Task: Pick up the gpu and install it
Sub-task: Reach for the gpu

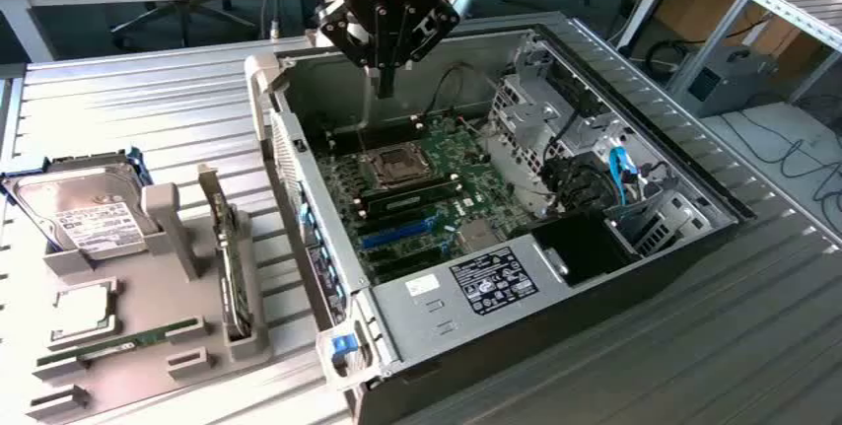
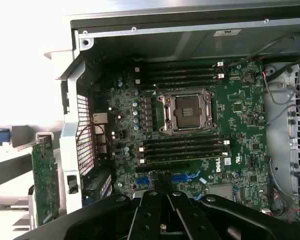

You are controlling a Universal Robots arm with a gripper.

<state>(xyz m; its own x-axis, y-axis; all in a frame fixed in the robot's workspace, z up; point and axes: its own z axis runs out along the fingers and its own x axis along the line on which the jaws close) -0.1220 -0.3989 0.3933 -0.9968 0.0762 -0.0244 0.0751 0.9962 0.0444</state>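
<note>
The gpu (image 1: 233,269) stands on its edge in a slot of the grey holder (image 1: 138,371) at the exterior view's left, with its metal bracket end pointing up. Its green board face (image 2: 45,181) appears in the wrist view beside the case wall. My gripper (image 1: 385,88) hangs over the back part of the open computer case (image 1: 598,70), well apart from the gpu. Its fingers are shut, point down and hold nothing. In the wrist view the gripper (image 2: 161,191) looks down on the motherboard (image 2: 240,120), near the blue expansion slots (image 2: 185,176).
The holder also carries a silver hard drive (image 1: 82,210), a processor chip (image 1: 86,309) and a green RAM stick (image 1: 121,340). Inside the case are the empty processor socket (image 1: 394,165), the drive cage (image 1: 539,119), cables and a power supply (image 1: 490,280). Everything rests on a ribbed metal table (image 1: 145,100).
</note>
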